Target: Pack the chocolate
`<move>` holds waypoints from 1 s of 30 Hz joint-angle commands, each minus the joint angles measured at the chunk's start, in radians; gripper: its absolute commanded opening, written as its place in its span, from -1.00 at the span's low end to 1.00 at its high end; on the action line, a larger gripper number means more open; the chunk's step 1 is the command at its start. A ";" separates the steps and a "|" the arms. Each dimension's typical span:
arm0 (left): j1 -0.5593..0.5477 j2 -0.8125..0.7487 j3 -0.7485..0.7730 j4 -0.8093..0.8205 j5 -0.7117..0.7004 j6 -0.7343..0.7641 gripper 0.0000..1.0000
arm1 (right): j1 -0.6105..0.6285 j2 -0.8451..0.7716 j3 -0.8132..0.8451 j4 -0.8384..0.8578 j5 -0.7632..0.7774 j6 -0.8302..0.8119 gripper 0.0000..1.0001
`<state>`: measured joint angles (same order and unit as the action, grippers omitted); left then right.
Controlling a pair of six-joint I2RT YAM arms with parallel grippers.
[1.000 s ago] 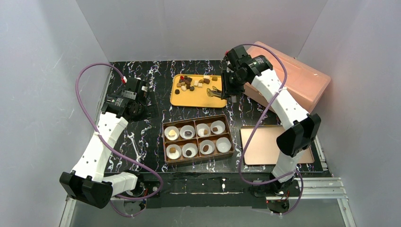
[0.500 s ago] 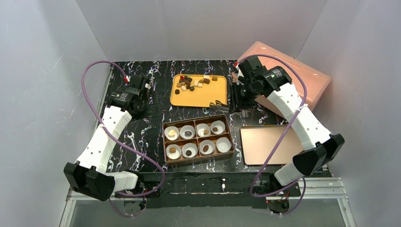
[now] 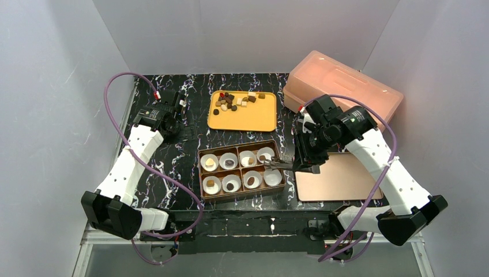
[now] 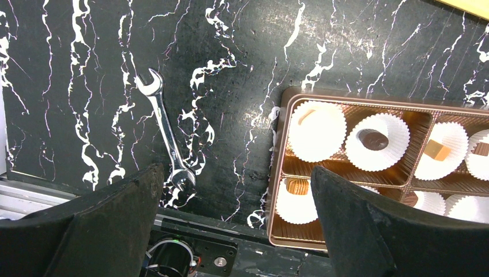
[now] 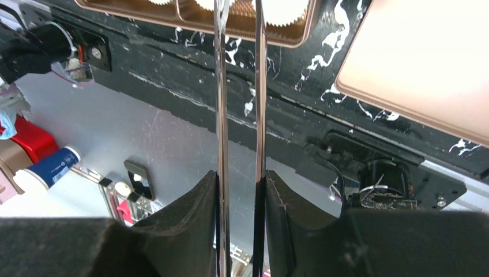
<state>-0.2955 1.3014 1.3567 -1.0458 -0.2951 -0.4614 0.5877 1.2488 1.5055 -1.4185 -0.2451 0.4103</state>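
Several small dark, light brown and cream chocolate pieces lie at the far end of a yellow tray. A brown box holds eight white paper cups, most with one piece inside; it also shows in the left wrist view. My right gripper is shut on metal tongs. The tong tips reach over the box's right column, and I cannot tell if they hold a piece. My left gripper is open and empty, above the table left of the box.
A pink lidded container stands at the back right. A flat rose-gold lid lies right of the box. A wrench lies on the black marbled table left of the box.
My right gripper has moved with the tongs from the yellow tray's right edge toward me, to the box's right side. My left arm has shifted slightly farther back.
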 commanded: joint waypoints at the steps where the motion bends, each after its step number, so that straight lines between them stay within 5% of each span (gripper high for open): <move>1: 0.008 -0.001 0.014 -0.004 -0.010 0.001 0.99 | 0.019 -0.033 -0.052 -0.003 -0.023 0.016 -0.30; 30: 0.009 0.017 0.053 -0.038 -0.016 0.013 0.99 | 0.067 -0.033 -0.158 0.090 0.084 0.050 -0.08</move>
<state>-0.2955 1.3212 1.3762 -1.0538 -0.2951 -0.4561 0.6476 1.2175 1.3273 -1.3510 -0.1623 0.4675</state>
